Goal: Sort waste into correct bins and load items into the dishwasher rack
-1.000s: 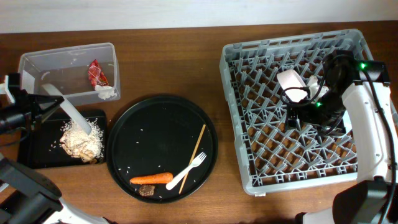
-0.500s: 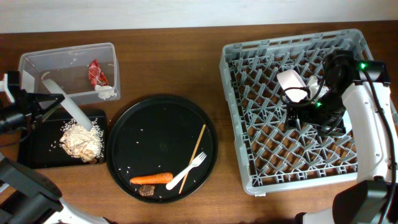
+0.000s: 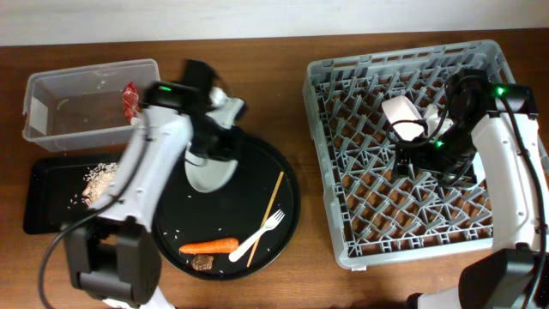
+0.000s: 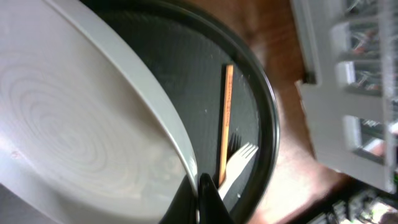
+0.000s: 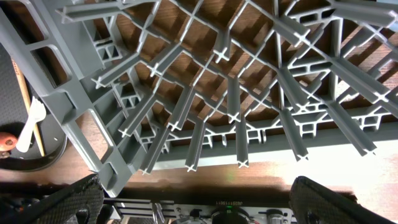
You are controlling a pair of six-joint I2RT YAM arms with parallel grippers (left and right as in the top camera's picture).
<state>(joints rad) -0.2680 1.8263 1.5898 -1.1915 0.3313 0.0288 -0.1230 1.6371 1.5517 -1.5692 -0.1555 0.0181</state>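
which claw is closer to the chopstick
Left. The left claw, shut on the white plate, hangs just left of the chopstick; the right claw is open over the dishwasher rack.

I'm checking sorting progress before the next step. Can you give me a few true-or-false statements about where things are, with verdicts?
1. The left tool is shut on the white plate. True.
2. The carrot lies in the clear tub. False: it lies on the round black tray.
3. The red wrapper is in the clear tub. True.
4. The rack holds nothing. False: a white cup sits in it.
5. The right tool is shut. False: it is open above the rack.
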